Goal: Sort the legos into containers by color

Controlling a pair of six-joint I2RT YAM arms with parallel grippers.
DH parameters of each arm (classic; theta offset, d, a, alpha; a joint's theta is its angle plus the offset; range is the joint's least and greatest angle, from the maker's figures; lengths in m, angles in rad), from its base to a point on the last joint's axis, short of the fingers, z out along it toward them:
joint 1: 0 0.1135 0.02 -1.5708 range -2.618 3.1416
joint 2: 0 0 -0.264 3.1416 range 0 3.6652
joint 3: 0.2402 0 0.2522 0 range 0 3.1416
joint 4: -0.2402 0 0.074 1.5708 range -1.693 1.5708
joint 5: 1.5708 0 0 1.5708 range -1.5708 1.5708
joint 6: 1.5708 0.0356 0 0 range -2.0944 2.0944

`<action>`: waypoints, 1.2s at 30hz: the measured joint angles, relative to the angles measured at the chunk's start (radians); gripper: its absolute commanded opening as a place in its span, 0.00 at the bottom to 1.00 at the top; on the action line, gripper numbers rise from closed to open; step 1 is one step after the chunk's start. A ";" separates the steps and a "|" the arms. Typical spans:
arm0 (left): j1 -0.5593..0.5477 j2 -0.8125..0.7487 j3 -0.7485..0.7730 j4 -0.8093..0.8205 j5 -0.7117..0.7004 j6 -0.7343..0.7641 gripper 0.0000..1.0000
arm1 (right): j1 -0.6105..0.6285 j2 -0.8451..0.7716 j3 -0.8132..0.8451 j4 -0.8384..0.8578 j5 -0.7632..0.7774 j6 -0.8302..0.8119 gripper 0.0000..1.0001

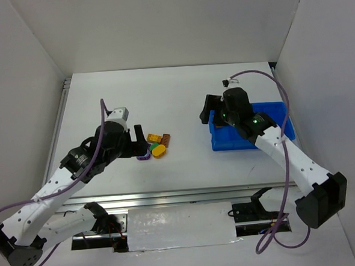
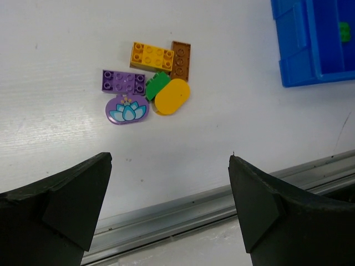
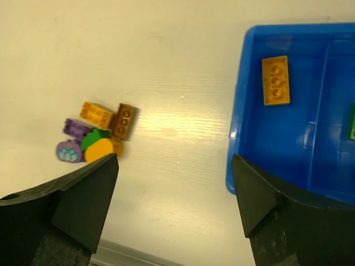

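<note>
Six loose legos point(image 2: 157, 86) clustered mid-desk: two purple, two yellow, one brown, one green. Blue tray point(image 3: 239, 111) near right edge holds one orange brick point(image 3: 275, 80) and one green brick point(image 3: 351, 122), in separate compartments. Left gripper point(image 2: 169, 159) wide, empty. Right gripper point(image 3: 175, 159) wide, empty.

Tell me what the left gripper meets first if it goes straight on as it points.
Probably the yellow rounded piece, nearest in line ahead of the open left gripper; depth is unclear.

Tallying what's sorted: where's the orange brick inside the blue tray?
In the right wrist view the orange brick lies in the left-end compartment of the blue tray, the side nearest the loose pile, with a green brick in the next compartment.
</note>
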 measured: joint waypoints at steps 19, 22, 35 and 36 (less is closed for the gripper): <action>0.014 0.692 0.143 0.128 0.028 0.056 1.00 | 0.006 -0.399 -0.139 -0.017 -0.232 -0.027 0.97; 0.014 0.715 0.139 0.149 0.030 0.060 0.99 | 0.006 -0.414 -0.143 -0.028 -0.245 -0.036 0.97; 0.016 0.814 0.132 0.253 0.076 0.134 0.94 | 0.006 -0.486 -0.166 -0.038 -0.280 -0.053 0.97; 0.016 0.814 0.130 0.257 0.075 0.135 0.94 | 0.006 -0.486 -0.167 -0.039 -0.281 -0.054 0.97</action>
